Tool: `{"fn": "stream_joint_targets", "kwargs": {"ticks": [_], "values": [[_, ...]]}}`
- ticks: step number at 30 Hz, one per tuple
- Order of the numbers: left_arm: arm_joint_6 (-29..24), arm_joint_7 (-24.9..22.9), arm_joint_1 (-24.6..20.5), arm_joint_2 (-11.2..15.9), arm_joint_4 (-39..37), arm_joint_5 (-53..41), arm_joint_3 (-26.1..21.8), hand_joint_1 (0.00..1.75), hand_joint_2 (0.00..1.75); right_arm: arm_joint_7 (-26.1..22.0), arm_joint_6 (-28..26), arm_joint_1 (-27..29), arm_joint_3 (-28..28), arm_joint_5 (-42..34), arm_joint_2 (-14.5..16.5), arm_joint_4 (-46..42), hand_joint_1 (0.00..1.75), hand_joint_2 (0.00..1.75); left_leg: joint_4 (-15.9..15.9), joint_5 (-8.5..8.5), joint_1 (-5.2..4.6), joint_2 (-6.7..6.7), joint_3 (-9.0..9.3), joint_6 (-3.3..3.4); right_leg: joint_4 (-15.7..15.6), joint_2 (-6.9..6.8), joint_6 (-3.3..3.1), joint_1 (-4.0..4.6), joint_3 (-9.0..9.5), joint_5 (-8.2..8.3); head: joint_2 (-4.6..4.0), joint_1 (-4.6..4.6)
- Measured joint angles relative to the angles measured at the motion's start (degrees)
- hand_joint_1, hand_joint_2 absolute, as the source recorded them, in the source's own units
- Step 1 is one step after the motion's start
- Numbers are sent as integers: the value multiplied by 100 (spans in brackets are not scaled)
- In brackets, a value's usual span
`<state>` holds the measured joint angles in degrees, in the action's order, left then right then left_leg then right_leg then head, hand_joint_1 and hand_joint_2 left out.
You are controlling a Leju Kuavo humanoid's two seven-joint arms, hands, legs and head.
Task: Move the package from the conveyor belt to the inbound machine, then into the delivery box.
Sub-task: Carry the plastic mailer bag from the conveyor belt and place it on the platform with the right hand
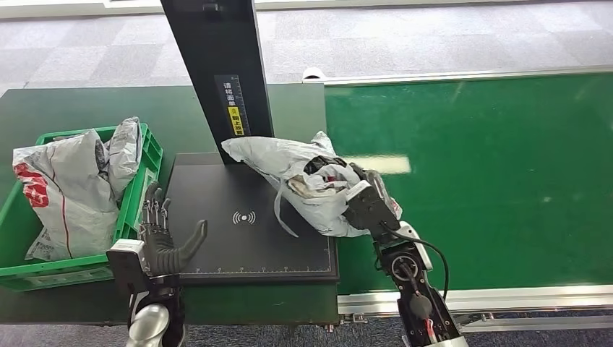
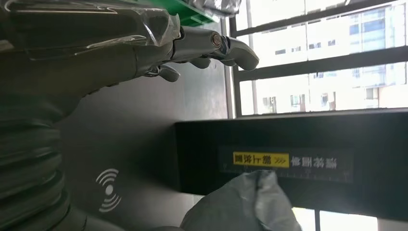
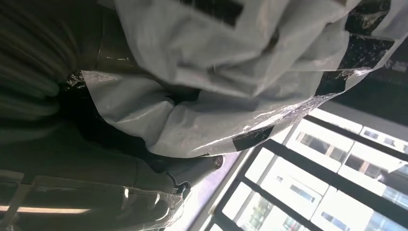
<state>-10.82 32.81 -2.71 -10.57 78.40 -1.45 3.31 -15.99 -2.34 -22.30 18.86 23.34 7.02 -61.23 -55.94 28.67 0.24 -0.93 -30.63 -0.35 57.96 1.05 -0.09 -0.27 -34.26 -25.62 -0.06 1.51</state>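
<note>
A crumpled grey package (image 1: 303,177) (image 3: 226,72) with black tape lies across the right part of the black inbound machine platform (image 1: 238,238) and reaches over the edge of the green conveyor belt (image 1: 491,166). My right hand (image 1: 369,204) grips the package from its right side. One corner of the package (image 2: 250,204) rises in front of the machine's black post (image 1: 224,65) (image 2: 298,159). My left hand (image 1: 163,235) (image 2: 192,48) is open at the platform's left edge, fingers spread, holding nothing. The green delivery box (image 1: 141,188) stands to the left.
The delivery box holds two grey bags (image 1: 72,181), one with red print. The post stands at the back of the platform with a yellow label (image 1: 235,116). The belt's metal rail (image 1: 470,296) runs along the near side. Grey carpet floor (image 1: 434,36) lies beyond.
</note>
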Motion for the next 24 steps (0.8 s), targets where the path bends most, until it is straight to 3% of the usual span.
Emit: {"fn": "stream_joint_targets", "kwargs": {"ticks": [11,24], "values": [[-96,2,19,42,222,5,-208,0,175,-103,197,-362,326,-66,350,952,175,175,0,2,-4,-1,-6,1,-1,-1,1,-5,-1,-1,0,-4],[-87,2,60,14,385,8,-543,0,175,-639,376,-767,779,-393,944,1920,175,175,-1,0,4,1,-3,-1,-1,-2,-1,6,-1,-1,1,-4]]}}
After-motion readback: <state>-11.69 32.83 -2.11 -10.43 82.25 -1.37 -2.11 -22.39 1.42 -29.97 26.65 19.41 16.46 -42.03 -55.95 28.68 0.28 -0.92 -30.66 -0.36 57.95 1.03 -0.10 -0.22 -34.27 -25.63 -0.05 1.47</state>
